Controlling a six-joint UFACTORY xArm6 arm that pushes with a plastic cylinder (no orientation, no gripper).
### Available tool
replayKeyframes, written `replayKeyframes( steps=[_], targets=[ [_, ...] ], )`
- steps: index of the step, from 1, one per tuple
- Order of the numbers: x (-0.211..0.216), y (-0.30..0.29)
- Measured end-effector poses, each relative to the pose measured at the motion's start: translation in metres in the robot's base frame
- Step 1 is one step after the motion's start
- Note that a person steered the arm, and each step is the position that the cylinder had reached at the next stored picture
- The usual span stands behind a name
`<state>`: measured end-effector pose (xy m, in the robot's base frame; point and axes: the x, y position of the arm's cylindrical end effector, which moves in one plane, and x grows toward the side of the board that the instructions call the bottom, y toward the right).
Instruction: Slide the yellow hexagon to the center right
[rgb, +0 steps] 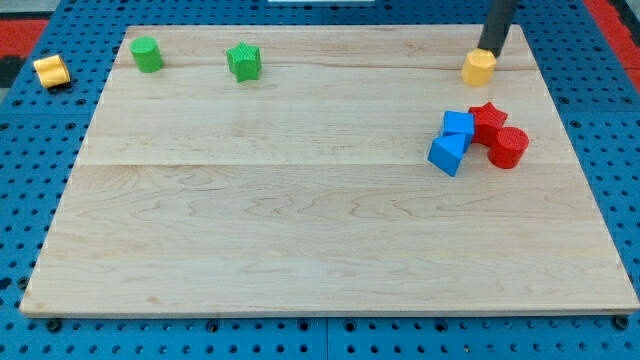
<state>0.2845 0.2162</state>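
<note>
My tip (487, 51) is set touching the yellow hexagon (479, 68) on its far-edge side, near the counter's (300, 230) far right corner; the right edge's middle lies nearer. No fingers are fitted; nothing is grasped.

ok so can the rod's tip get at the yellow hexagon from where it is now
Probably yes. My tip sits right at the top edge of the yellow hexagon, seemingly touching it, with nothing between them. The blue and red blocks lie apart, lower down the board.
</note>
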Motion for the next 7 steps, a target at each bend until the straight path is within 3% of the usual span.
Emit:
replayKeyframes(
  steps=[1,2,3,5,7],
  targets=[
    [0.051,-0.044],
    [0.045,-0.043],
    [0.041,-0.097],
    [0.070,-0.088],
    [-0.073,-0.155]
  ],
)
